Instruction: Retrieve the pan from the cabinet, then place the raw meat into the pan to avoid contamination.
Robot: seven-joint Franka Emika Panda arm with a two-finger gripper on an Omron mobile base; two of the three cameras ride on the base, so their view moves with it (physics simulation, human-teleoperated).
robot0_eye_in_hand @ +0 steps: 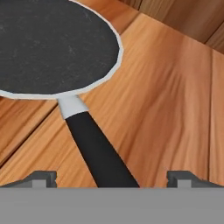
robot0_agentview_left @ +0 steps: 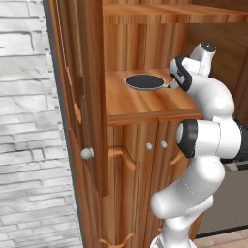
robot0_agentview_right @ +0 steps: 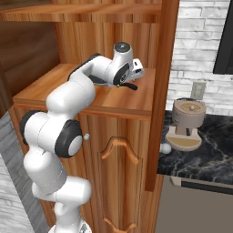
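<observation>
Wooden cabinet (robot0_agentview_left: 87, 97) shelf carries pan (robot0_eye_in_hand: 52, 48), dead ahead of claw (robot0_eye_in_hand: 111, 181). Claw fingers wide apart, straddling handle (robot0_eye_in_hand: 94, 148), nothing clamped. Risks: closing off-centre on handle, pan swinging or tipping; dragging rim against shelf on way out.

We record the pan (robot0_eye_in_hand: 52, 48) as speckled black inside with a thin light-silver rim; its handle is grey-white at the neck and black beyond. The cabinet (robot0_agentview_left: 135, 101) is reddish-brown wood with streaked grain, its doors carrying wavy raised panels in a lighter orange tone and small round silver knobs (robot0_agentview_left: 87, 153). The wall (robot0_agentview_left: 24, 121) is white-grey stone brick. The counter (robot0_agentview_right: 200, 159) is black marble with pale veining. The coffee machine (robot0_agentview_right: 186, 123) is tan-brown.
</observation>
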